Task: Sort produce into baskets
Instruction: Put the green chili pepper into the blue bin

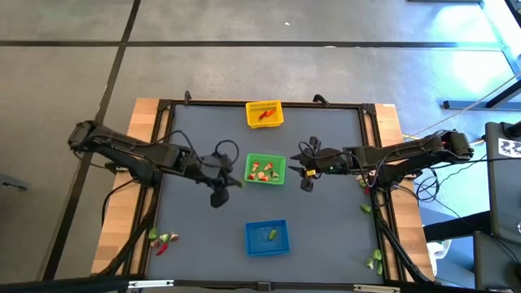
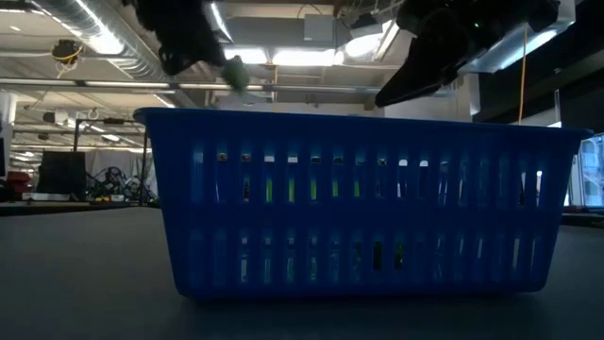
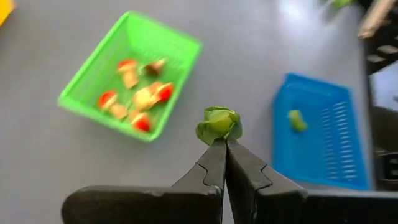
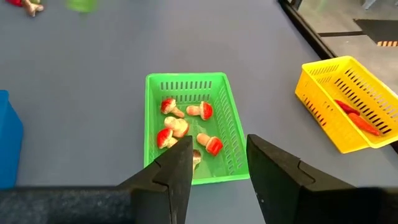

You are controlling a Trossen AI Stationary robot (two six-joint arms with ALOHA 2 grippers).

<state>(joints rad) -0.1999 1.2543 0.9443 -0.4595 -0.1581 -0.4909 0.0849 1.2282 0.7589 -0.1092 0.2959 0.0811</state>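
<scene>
My left gripper [image 3: 222,142] is shut on a small light green produce piece [image 3: 219,124] and hangs above the table just left of the green basket [image 1: 265,169]. That basket holds several red-capped mushroom pieces [image 4: 180,127]. Nearer the front edge, the blue basket [image 1: 267,238] holds one green piece [image 3: 297,119]. At the far edge stands the yellow basket [image 1: 264,114] with orange-red pieces [image 4: 354,115]. My right gripper [image 4: 217,155] hovers open at the green basket's right side, with nothing between its fingers. My left gripper pinches the light green piece by its lower edge [image 3: 217,138] between its two fingertips. The fingers come slanting down from the table's left side. The piece sticks out beyond the tips and is lifted clear of the table [image 2: 234,71].
Loose red and green pieces lie on the table's near left edge [image 1: 161,240]. More green pieces lie by the right edge [image 1: 366,207] and the near right corner [image 1: 376,259]. The mat between the baskets is bare.
</scene>
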